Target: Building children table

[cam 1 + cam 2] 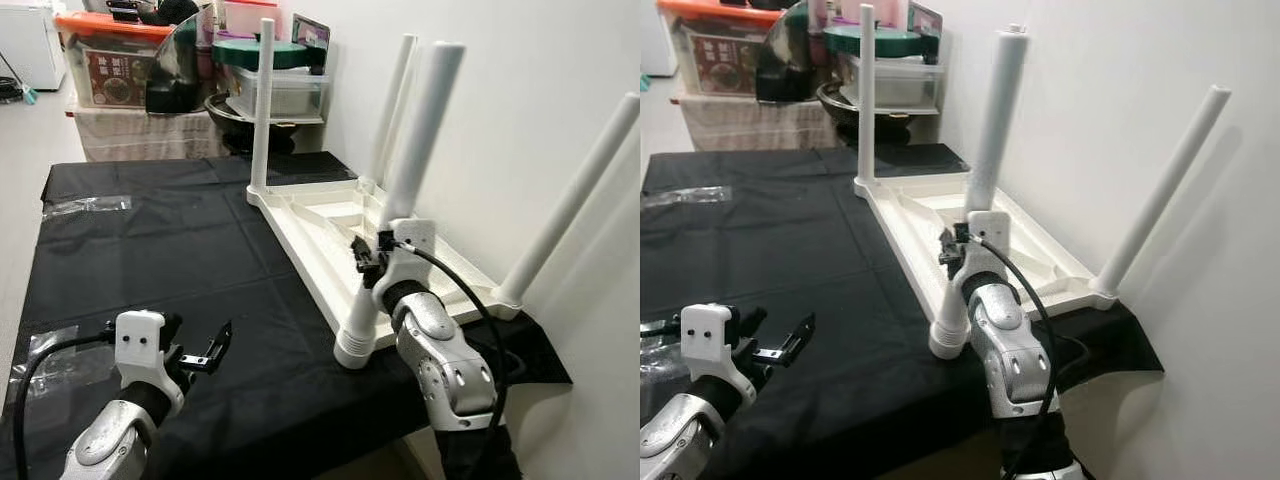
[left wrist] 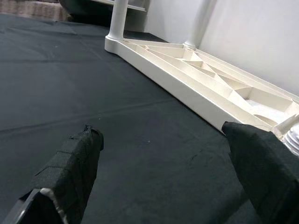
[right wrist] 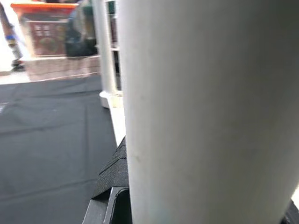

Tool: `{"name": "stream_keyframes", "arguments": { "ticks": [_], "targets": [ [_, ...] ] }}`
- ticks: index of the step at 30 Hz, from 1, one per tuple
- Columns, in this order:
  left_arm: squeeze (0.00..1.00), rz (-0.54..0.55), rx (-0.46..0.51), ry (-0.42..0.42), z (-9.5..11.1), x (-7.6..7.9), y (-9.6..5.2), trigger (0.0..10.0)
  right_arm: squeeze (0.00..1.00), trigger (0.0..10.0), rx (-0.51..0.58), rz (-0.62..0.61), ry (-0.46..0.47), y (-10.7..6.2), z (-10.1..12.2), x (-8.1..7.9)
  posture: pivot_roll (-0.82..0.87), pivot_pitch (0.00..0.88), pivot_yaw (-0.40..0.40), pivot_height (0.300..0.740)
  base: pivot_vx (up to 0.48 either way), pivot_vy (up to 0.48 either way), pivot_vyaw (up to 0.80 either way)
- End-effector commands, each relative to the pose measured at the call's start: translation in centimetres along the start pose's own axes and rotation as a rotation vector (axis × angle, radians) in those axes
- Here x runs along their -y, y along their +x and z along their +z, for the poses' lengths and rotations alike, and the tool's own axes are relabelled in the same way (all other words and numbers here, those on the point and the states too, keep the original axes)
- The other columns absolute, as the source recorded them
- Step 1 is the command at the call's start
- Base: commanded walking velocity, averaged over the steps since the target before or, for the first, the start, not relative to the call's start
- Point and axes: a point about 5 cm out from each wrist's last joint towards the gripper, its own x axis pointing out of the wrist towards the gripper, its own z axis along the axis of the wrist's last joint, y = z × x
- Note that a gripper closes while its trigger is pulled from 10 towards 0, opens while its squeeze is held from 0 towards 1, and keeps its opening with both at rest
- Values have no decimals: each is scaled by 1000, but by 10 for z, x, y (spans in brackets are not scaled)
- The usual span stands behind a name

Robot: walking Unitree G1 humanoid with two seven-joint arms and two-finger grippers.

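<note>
The white children's table (image 1: 330,215) lies upside down on the black cloth (image 1: 150,240) that covers the worktop, pushed up along the white wall (image 1: 500,100). Its ribbed underside faces up. Four white legs rise from the corners: the far-left leg (image 1: 262,100) stands straight, one far leg (image 1: 392,105) stands near the wall, the near-wall leg (image 1: 575,195) leans out to the right, and the near leg (image 1: 415,160) tilts at the front edge.

The right gripper (image 1: 370,255) is on that near leg, its jaws closed around the middle of the leg, well above the ribbed collar (image 1: 355,350). In the right wrist view the leg stands right against the camera with a black finger (image 3: 114,179) beside it.

The left gripper (image 1: 205,350) hangs above the bare cloth near the front edge, well apart from the table, its jaws wide and holding nothing.

Beyond the worktop's far end stand an orange-lidded storage box (image 1: 110,55), a clear bin with a green lid (image 1: 280,75) and a dark bowl (image 1: 235,110). A strip of clear tape (image 1: 85,205) lies on the cloth at the left.
</note>
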Motion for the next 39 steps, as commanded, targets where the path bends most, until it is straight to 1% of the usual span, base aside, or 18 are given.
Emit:
{"name": "stream_keyframes", "arguments": {
  "ticks": [1, 3, 4, 7, 9, 14, 15, 20, 21, 22, 24, 39],
  "targets": [
    [0, -5, 8, 2, 1, 2, 3, 10000, 0, 10000, -180, -123, -24, -2, -34, 22, 100, 0, -116, 740, 0, 0, 0],
    [0, -3, 7, 2, 0, 2, 3, 10000, 0, 10000, -189, -183, 9, 1, -34, 27, 98, 0, -116, 740, 0, 0, 0],
    [0, -3, 7, 2, 0, 2, 3, 10000, 0, 10000, -189, -183, 9, 1, -34, 27, 98, 0, -116, 740, 0, 0, 0],
    [0, 3, 7, 4, 0, 2, 3, 10000, 0, 10000, -190, -249, 45, 5, -35, 32, 99, 0, -118, 740, 0, 0, 0],
    [0, 7, 7, 6, 0, 1, 3, 10000, 0, 10000, -190, -260, 55, 7, -34, 33, 101, 0, -123, 740, 0, 0, 0],
    [0, 12, 8, 4, -1, 1, 2, 10000, 0, 10000, -176, -252, 50, 8, -32, 30, 103, 0, -125, 740, 0, 0, 0],
    [0, 13, 7, 4, -1, 1, 2, 10000, 0, 10000, -164, -240, 36, 8, -31, 28, 102, 0, -123, 740, 0, 0, 0],
    [0, 15, 7, 5, -1, 0, 2, 10000, 0, 10000, -150, -227, 23, 7, -30, 25, 101, 0, -121, 740, 0, 0, 0],
    [0, 15, 7, 6, -1, 0, 2, 10000, 0, 10000, -142, -220, 22, 7, -29, 24, 100, 0, -119, 740, 0, 0, 0],
    [0, 14, 6, 7, -1, 0, 2, 10000, 0, 10000, -119, -188, 25, 7, -28, 21, 98, 0, -116, 740, 0, 0, 0],
    [0, 14, 6, 7, -1, 0, 3, 10000, 0, 10000, -110, -173, 29, 7, -27, 20, 98, 0, -116, 740, 0, 0, 0],
    [0, 8, 0, 8, -2, 0, 3, 10000, 0, 10000, -90, -157, 38, 5, -33, 22, 91, 0, -107, 740, 0, 0, 0]
  ]
}}
